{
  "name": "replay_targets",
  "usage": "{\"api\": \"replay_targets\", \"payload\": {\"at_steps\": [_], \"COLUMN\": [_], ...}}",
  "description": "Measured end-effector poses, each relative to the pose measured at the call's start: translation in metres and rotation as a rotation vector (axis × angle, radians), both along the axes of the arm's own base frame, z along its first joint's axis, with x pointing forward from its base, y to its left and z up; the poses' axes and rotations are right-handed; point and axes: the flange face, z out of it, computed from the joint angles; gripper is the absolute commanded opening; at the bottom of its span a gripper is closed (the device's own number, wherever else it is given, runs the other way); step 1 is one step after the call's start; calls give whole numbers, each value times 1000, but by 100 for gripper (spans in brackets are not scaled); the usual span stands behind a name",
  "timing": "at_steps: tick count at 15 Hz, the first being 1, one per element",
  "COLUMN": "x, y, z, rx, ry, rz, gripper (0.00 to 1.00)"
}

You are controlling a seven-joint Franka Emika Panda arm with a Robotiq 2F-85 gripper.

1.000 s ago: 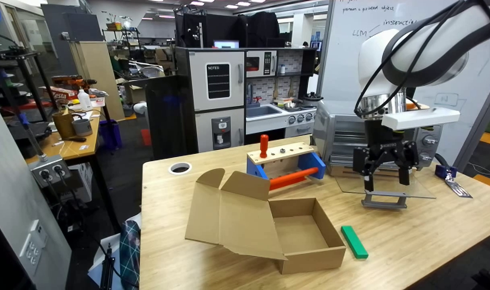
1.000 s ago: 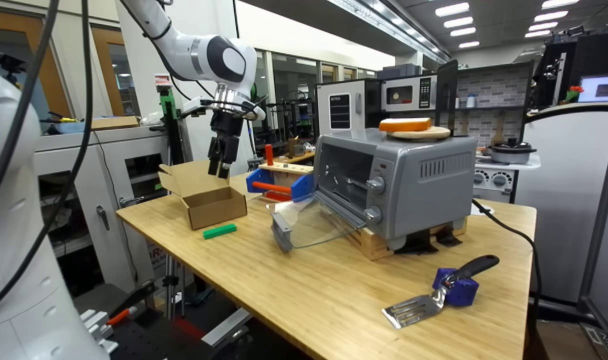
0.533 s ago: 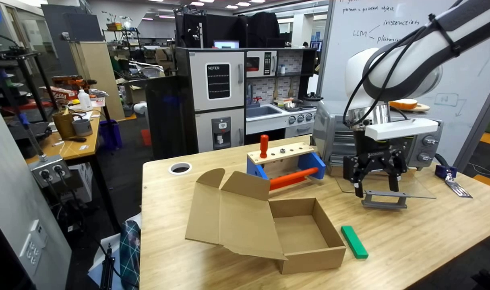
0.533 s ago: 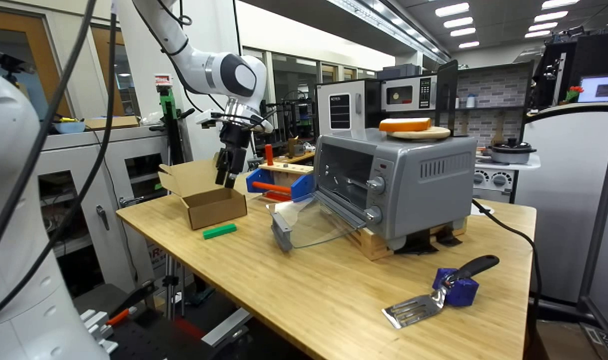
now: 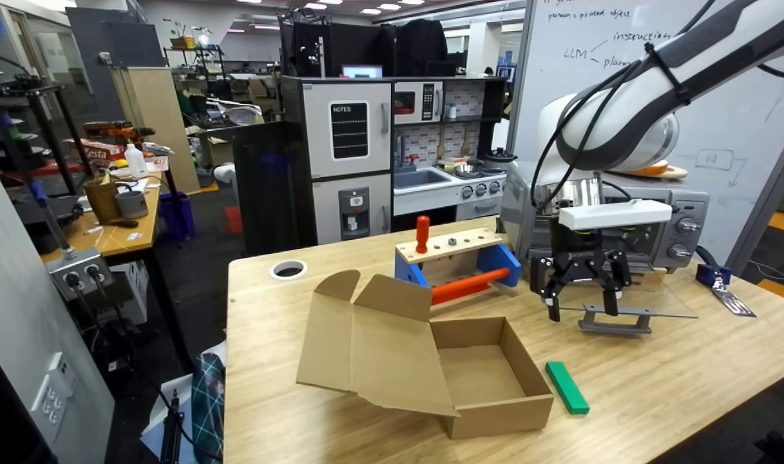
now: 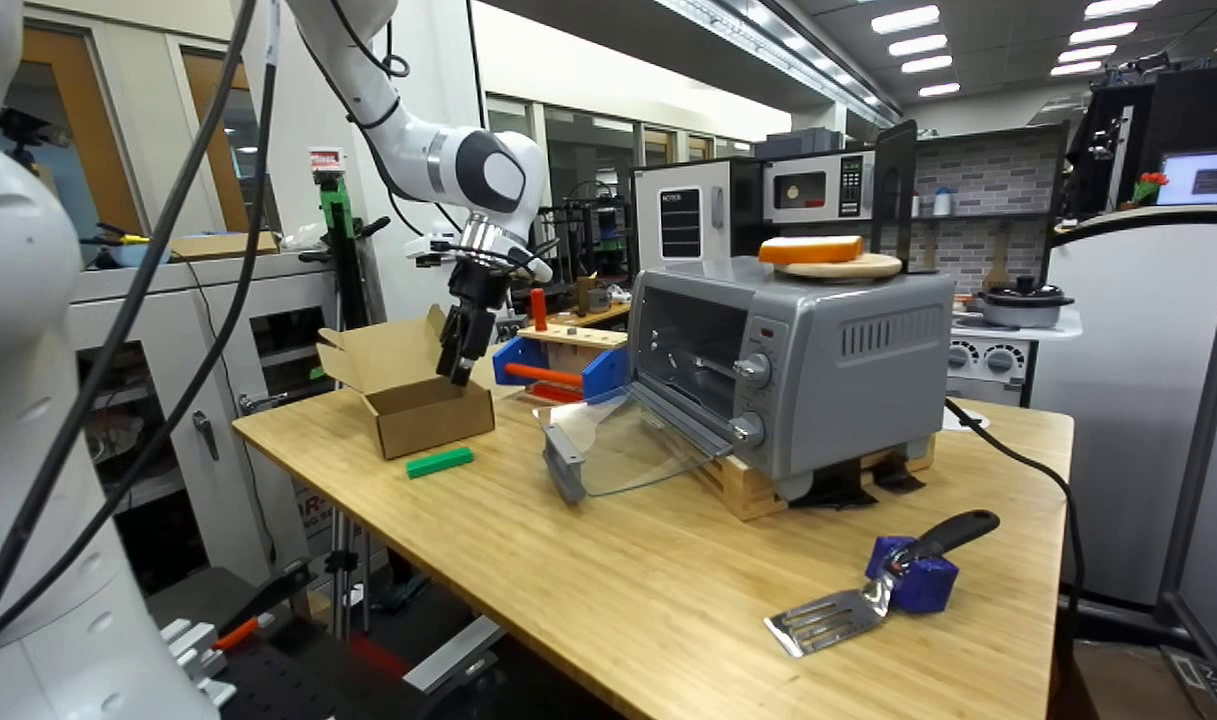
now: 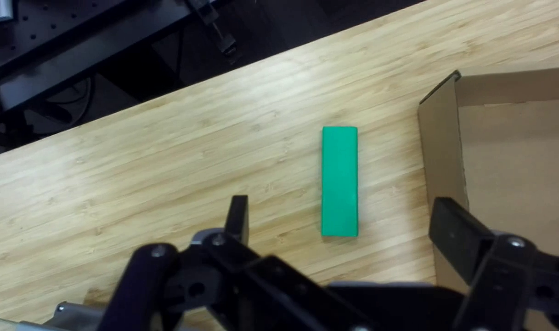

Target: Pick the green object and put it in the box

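Black two-finger gripper [image 5: 582, 314] has dropped and shifted left in an exterior view, jaws spread, nothing held. Bright green rectangular block [image 5: 567, 387] lies on pale wooden table [image 5: 269, 335], just right of brown cardboard box [image 5: 501, 415]. Reads as approach, grasp pending.

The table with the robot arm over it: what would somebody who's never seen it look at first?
Probably the bright green block, lying on the wooden table just outside the open cardboard box. Next, maybe the robot's black fingers, spread apart above the table and holding nothing. The big silver toaster oven could grab your eye too, right of the middle in an exterior view, with its glass door folded down.
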Motion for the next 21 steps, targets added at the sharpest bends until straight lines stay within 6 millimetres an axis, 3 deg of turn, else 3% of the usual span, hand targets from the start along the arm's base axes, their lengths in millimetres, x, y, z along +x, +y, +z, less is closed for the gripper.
{"api": "replay_targets", "payload": {"at_steps": [6, 16, 21], "x": [-9, -24, -20], "y": [11, 8, 17], "z": [-6, -23, -49], "rx": [51, 11, -12], "ry": [31, 68, 82], "rz": [-42, -7, 31], "gripper": [100, 100, 100]}}
